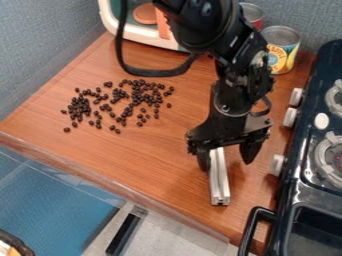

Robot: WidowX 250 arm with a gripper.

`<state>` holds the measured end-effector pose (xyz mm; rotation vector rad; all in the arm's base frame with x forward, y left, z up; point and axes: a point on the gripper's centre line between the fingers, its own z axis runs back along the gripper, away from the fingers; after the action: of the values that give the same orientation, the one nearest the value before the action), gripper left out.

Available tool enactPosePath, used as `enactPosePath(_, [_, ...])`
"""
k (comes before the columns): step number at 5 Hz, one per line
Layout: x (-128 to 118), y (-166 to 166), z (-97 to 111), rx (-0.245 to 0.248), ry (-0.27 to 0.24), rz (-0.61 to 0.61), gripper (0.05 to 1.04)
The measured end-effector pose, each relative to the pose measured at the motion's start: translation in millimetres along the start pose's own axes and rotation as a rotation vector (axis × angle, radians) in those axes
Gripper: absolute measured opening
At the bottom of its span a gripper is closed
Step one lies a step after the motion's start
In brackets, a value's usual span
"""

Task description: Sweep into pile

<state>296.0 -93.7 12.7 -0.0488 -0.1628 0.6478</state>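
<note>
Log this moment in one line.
pincer: open at metal bar | dark beans: scattered on counter, left in view | piling: unfinished

A wooden counter [147,155] carries beans [137,86], bar [219,180] and cans [283,50].

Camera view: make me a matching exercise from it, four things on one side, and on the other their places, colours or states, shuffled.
Things
1. Dark beans
2. Metal bar
3. Can with a yellow label
4. Stove

Places, colours, states
A. Standing at the back of the wooden counter
B. Dark, with white knobs
C. Scattered loosely, not in one tight pile
D. Silver, running from near the gripper toward the front edge

Right pairs: 1-C, 2-D, 3-A, 4-B
</note>
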Motion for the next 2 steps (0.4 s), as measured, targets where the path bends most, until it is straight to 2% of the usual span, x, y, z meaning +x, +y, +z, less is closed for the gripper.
enactPosePath(1, [1.6,5.3,-0.7,0.037,-0.015,0.021,0.667])
enactPosePath(2, [-0.7,4.1,0.3,0.053,-0.031,0.011,0.402])
